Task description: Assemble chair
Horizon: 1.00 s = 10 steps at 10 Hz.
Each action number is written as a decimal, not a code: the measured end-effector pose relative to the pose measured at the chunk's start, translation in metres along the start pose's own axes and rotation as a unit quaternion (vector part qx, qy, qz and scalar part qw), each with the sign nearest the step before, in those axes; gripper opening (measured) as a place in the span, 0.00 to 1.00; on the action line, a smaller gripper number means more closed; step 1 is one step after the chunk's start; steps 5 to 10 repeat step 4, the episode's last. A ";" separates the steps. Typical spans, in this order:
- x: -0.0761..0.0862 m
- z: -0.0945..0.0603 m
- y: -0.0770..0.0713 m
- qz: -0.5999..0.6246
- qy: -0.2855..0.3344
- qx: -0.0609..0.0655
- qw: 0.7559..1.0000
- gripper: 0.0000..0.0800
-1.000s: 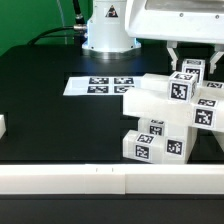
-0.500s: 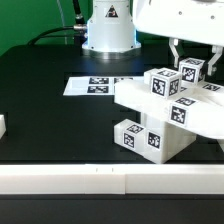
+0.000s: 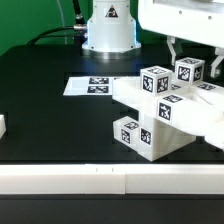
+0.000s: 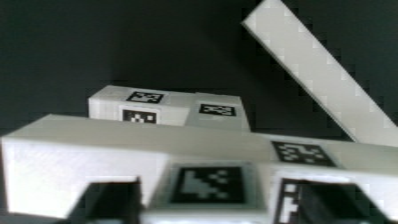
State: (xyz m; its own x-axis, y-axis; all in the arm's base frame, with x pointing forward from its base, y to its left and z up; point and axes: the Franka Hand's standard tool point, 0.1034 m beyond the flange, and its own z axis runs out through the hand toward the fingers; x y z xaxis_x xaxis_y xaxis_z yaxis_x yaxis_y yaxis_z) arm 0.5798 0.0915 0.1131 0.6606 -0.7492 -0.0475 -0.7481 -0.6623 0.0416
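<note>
The chair (image 3: 165, 115) stood on the desk (image 3: 50, 100) toward the exterior view's right, near the front edge. The marker board (image 3: 95, 87) lay flat on the desk behind it, nearer the middle. A low rail (image 3: 100, 178) ran along the desk's front edge. The fingers (image 3: 174, 50) hung just above the chair's rear blocks.

Chair (image 4: 178, 150) fills most of the frame: chunky white blocks against a black table (image 4: 107, 40). Nearest block is broad, with 1 tag on its upper face and 1 dark tag on its front face, cut off. Behind it sits a smaller block showing 3 tags. A long white strip (image 4: 320, 70) runs diagonally across the dark surface beyond.
</note>
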 end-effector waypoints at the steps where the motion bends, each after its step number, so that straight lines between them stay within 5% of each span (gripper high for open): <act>1: 0.000 0.000 0.000 0.000 0.000 0.000 1.000 0.69; 2: 0.000 0.000 0.000 0.000 0.000 0.000 1.000 0.79; 10: 0.000 0.000 0.000 0.000 0.000 0.000 1.000 0.81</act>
